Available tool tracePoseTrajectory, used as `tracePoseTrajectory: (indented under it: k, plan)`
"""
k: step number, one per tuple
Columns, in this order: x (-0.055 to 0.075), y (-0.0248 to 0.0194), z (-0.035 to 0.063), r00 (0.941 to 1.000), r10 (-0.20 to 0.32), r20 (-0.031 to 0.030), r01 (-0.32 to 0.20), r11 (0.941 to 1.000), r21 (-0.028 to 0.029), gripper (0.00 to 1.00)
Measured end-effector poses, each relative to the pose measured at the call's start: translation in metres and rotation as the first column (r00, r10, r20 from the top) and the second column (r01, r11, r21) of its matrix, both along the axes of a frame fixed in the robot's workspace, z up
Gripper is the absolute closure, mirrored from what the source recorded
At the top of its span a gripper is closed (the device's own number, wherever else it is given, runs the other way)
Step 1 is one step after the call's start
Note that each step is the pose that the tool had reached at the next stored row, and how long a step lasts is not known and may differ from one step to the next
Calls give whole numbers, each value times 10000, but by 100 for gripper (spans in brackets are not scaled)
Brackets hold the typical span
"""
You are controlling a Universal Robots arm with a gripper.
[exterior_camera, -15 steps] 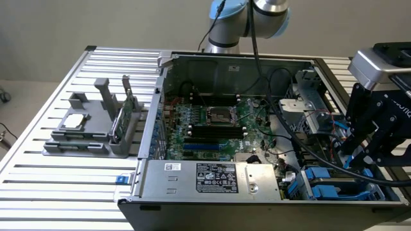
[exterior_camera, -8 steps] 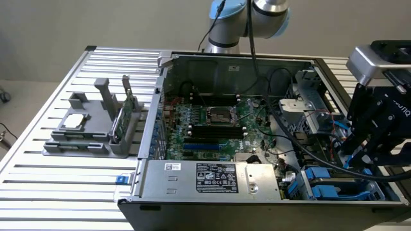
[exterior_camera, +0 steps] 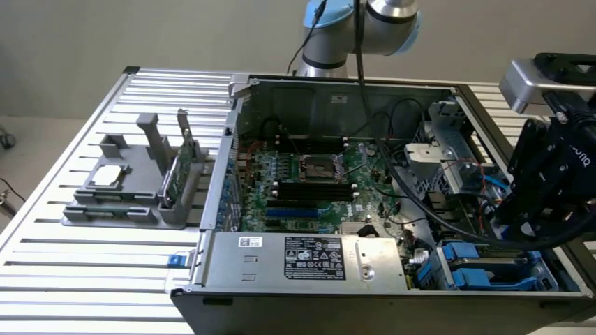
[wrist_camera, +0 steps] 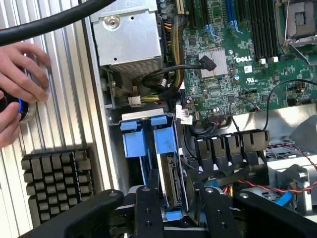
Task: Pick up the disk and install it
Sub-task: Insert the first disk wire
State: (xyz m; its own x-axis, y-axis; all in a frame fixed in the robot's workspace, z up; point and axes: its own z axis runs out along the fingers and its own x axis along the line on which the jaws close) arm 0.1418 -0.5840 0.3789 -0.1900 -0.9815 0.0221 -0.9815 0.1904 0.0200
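Note:
The disk (wrist_camera: 172, 173) stands on edge in the drive bay at the case's front corner, on the exterior view's right. Its silver-grey metal side and blue plastic carrier top show in the wrist view. My gripper (wrist_camera: 181, 198) hangs right over that bay, one black finger (wrist_camera: 148, 208) on each side of the disk, and is part open. In the exterior view the gripper (exterior_camera: 526, 234) is at about the rim height of the open computer case (exterior_camera: 233, 139), above the blue carriers (exterior_camera: 470, 257). The disk's lower part is hidden in the bay.
A second blue carrier (wrist_camera: 131, 141) sits in the slot beside the disk. Cables (wrist_camera: 163, 82), the motherboard (exterior_camera: 308, 181) and the power supply (exterior_camera: 308, 258) crowd the case. A grey fixture (exterior_camera: 139, 188) stands on the slatted table, a black finned block (wrist_camera: 54, 183) lies outside the case, and a person's hand (wrist_camera: 20, 74) rests nearby.

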Motion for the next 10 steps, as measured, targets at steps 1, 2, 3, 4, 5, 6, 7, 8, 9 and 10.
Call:
tracePoseTrajectory:
  k: [1, 2, 3, 4, 5, 6, 7, 8, 9, 10]
  plan:
    - [0, 0, 0, 9998, -182, 0, 182, 9998, 1, 64]
    - [0, 0, 0, 9993, -363, 0, 363, 9993, 0, 64]
    - [0, 0, 0, 9985, -540, 0, 540, 9985, 0, 64]
    - [0, 0, -1, 9974, -716, 0, 716, 9974, 1, 64]
    - [0, 0, 0, 9960, -898, 0, 898, 9960, 1, 64]
    - [0, 0, 0, 9943, -1070, 0, 1070, 9943, 0, 64]
    - [0, 0, 0, 9923, -1240, 0, 1240, 9923, 1, 64]
    - [0, 0, 0, 9902, -1395, 0, 1395, 9902, 1, 64]
    - [0, 0, 0, 9880, -1546, 0, 1546, 9880, 1, 64]
    - [0, 0, 1, 9856, -1694, 0, 1694, 9856, 0, 64]
